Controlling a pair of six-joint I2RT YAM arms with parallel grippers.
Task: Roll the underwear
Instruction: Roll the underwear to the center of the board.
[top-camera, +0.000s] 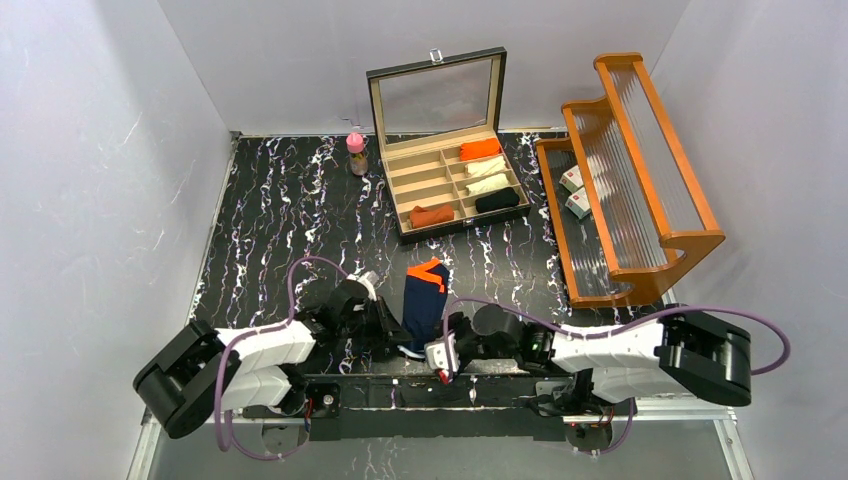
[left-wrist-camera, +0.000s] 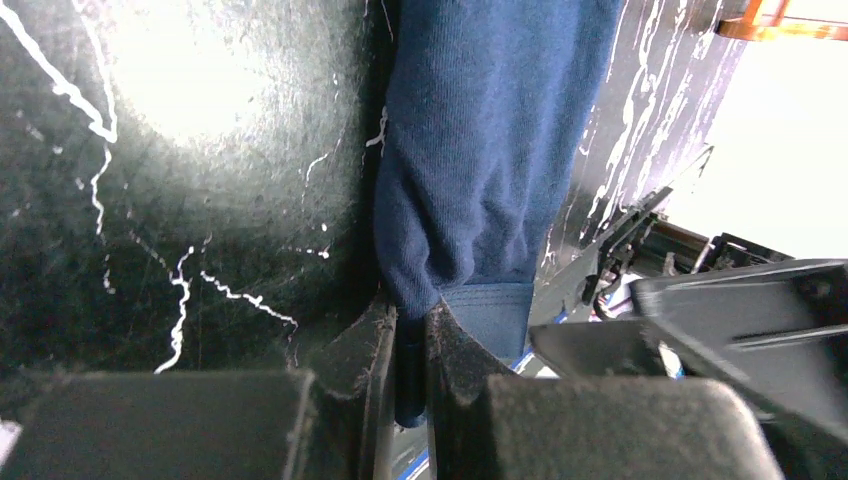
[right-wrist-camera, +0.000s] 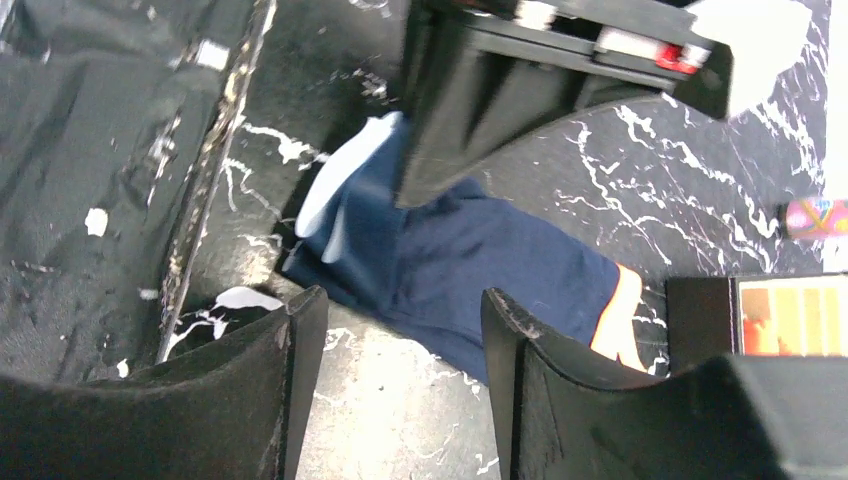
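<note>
On the black marbled counter, the navy underwear lies flat toward 6 o'clock. The left claw pinches its 6 o'clock end; the right claw stands wide, empty, just beside it.

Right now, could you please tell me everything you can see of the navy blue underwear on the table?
The navy blue underwear is a soft knit garment with bright orange trim at its far end and a white patch at its near end. It lies folded into a long strip on the black marbled table, running away from the arm bases. The left gripper is shut on its near edge. The right gripper is open beside it, not touching.
</note>
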